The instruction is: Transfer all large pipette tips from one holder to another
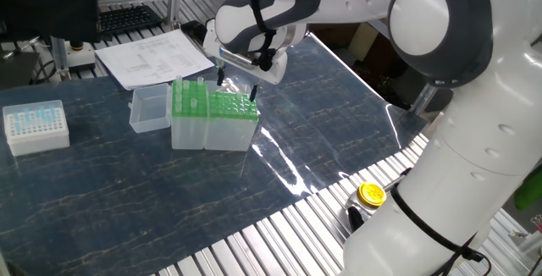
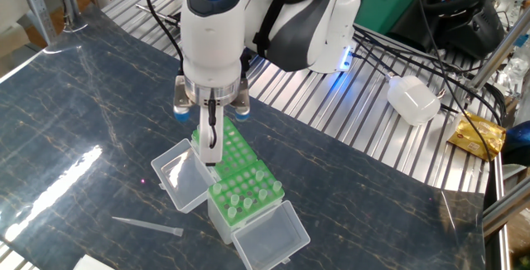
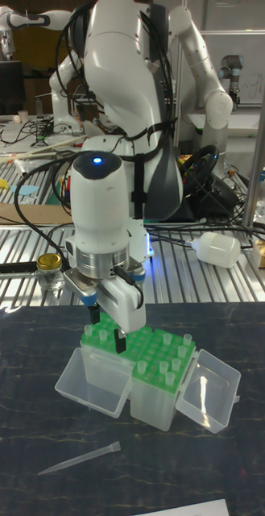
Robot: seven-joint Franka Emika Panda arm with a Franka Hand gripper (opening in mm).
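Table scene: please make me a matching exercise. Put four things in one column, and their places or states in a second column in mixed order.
Things:
1. loose tip
2. white box
3. yellow cap
4. papers

Places or states:
a. on the metal slats
b. beside the keyboard
c. lying flat on the dark table
d. standing upright, with blue tips inside

Pairs: 1-c, 2-d, 3-a, 4-b
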